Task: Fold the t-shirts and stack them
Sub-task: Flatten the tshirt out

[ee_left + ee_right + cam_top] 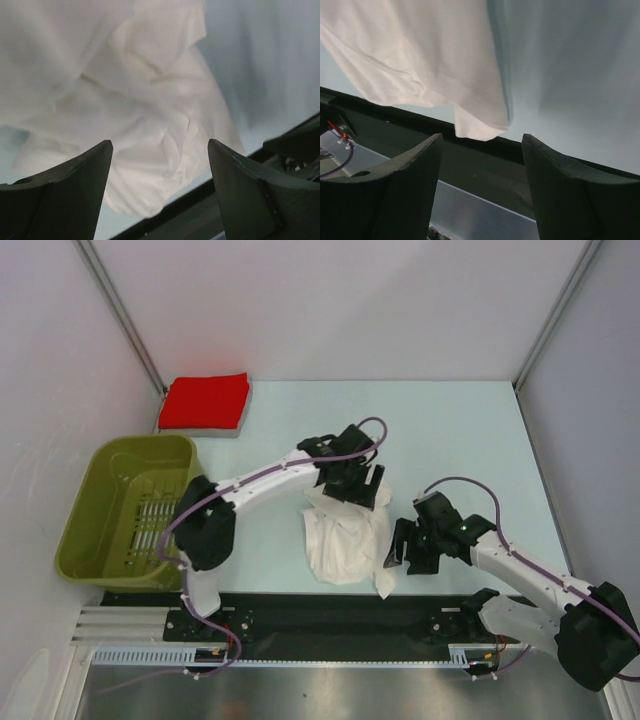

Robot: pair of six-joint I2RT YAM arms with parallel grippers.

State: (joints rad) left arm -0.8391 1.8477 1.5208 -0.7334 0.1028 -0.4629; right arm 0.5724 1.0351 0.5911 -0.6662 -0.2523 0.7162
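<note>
Top external view gives us the relation that matters: the white shirt [345, 535] lies crumpled in a heap between our two grippers, its long axis running from the left gripper [355, 480] at its far end down toward the black rail [330, 615] at the near edge. The left gripper hangs right over the heap's far edge. The right gripper [405, 545] sits just beside the heap's near right corner, pointing into it. Both are close, but the left is the one directly above cloth.

Left wrist view shows jaws apart with nothing between them, and bunched folds straight ahead of the fingertips. Right wrist view shows jaws apart and empty too. Cloth lies ahead and to the left of them, and one corner droops just ahead of the gap, over the line where the pale table [450, 430] meets the rail.

We judge that no fold has begun on this shirt; it wants spreading flat first. Open table lies beyond the left jaws and to the right of the right jaws, so there is room to pull outward. The near side is tight — the rail sits close under the right jaws, and the shirt's corner already overlaps it. The red shirt [205, 400] lies folded far off to the left of the left jaws, well apart, with the basket [120, 505] on that same side.
</note>
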